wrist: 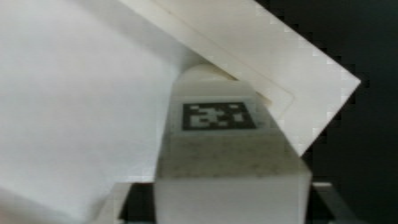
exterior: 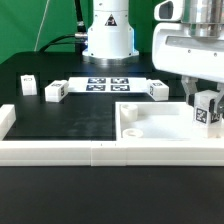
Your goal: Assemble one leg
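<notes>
My gripper (exterior: 206,108) is shut on a leg (exterior: 207,111), a small white block with a black-and-white tag, and holds it upright over the near corner at the exterior view's right of the large flat white slab (exterior: 150,125). In the wrist view the held leg (wrist: 222,140) fills the middle between my fingers (wrist: 317,200), its far end at the slab's recessed corner (wrist: 267,75). Whether the leg touches the slab I cannot tell. Three other legs lie on the black table: one (exterior: 27,84), one (exterior: 54,92) and one (exterior: 158,89).
The marker board (exterior: 108,83) lies at the back in front of the arm's white base (exterior: 106,35). A white rail (exterior: 70,151) runs along the front edge and up the exterior view's left side (exterior: 5,120).
</notes>
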`<state>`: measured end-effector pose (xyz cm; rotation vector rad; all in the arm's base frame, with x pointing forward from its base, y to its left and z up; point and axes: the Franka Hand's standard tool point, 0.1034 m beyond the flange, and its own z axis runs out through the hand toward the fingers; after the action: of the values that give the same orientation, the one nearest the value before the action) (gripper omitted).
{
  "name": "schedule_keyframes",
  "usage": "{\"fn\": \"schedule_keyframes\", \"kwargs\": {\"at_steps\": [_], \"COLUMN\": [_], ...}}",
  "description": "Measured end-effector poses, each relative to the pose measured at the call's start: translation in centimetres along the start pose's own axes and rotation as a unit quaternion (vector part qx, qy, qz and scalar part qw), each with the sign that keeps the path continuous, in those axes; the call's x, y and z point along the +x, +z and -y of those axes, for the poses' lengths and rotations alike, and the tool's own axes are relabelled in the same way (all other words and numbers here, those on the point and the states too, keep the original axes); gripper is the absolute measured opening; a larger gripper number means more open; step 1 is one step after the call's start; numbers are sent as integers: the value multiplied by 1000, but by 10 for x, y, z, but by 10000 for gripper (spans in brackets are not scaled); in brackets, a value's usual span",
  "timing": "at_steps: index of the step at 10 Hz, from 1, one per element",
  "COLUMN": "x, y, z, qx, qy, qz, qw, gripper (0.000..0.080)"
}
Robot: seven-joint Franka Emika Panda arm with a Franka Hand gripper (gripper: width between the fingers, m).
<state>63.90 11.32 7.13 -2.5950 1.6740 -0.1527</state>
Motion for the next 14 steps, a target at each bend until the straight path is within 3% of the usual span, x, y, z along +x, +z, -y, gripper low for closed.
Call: {"fn": "schedule_keyframes", "kwargs": {"at_steps": [3,7,10,11,12,14], "x": [2,-1,-2,-2,-2,-6], "y": [0,0,1,1,1,0], "z": [-3,-5,-5,-5,-5,-1], "qx": [-1,-8,-9,-9,-9,-1], "qy": [141,310,331,330,301,222], "qz": [4,9,10,10,10,10], "qw": [990,951,943,944,953,975], "gripper": [292,292,303,515,607,637]}}
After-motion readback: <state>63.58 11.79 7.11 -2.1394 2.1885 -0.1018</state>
